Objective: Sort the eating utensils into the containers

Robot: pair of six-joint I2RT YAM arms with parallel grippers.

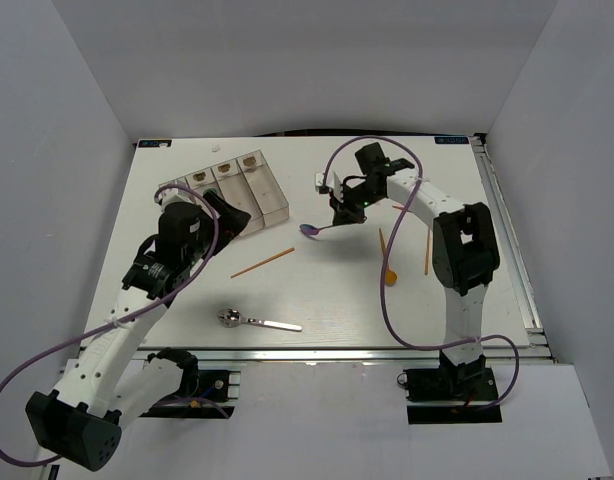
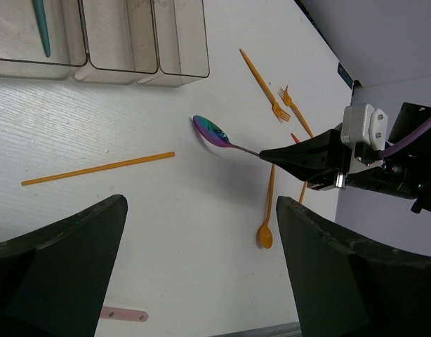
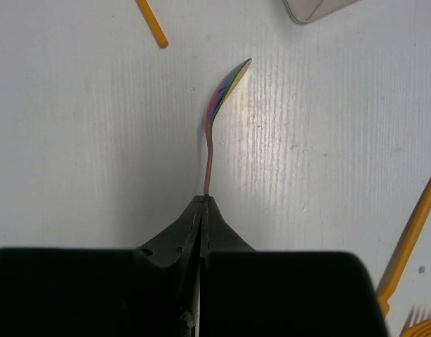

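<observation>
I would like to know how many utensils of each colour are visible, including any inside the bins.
Orange: at least 5, stick, spoon, fork, second fork, another thin stick or handle
Iridescent: 1, gripped spoon
Teal: 1, utensil in a bin
Silver: 1, scoop
Total: at least 8

The containers [image 1: 242,190] are sitting at the far left of the counter [image 1: 327,300]. Just right of them, the handle of a spoon [image 1: 309,230] is sitting between the right fingers [image 3: 191,228]. A stick [image 1: 263,262] is lying nearer, and a scoop [image 1: 255,321] nearest.

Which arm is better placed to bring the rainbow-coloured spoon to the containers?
Right. The right gripper is shut on the handle of the spoon; the left gripper is open and empty.
</observation>
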